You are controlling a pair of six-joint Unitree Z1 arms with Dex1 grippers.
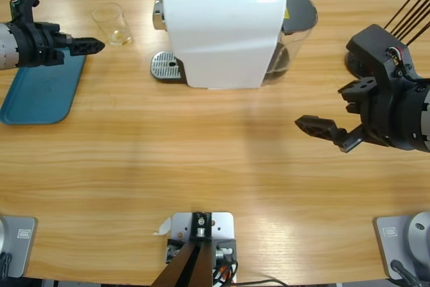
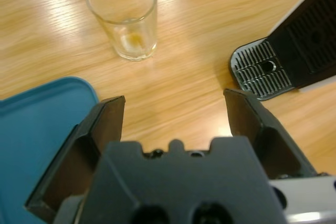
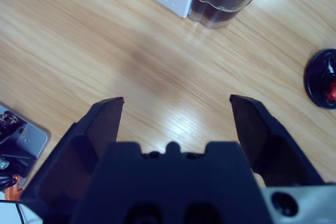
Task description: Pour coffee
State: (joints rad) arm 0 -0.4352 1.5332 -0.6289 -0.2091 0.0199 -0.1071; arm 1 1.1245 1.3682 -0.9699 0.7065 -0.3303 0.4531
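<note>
Left gripper (image 1: 94, 45) is lying level over the blue tray (image 1: 40, 92), jaws apart, aiming at the glass (image 1: 113, 23) holding a coffee (image 2: 134, 39) trace — right gripper (image 1: 329, 132) is hovering agape, empty, near the coffee machine (image 1: 222, 28).

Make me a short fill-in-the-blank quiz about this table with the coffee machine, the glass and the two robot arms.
1. The clear drinking glass stands on the wooden table, not on the ____ plastic tray.
2. The left gripper has its jaws ____ with nothing between them.
3. The white coffee machine has a metal drip ____ at its front with nothing on it.
4. The right gripper holds ____.

Missing words: blue; open; grate; nothing
</note>
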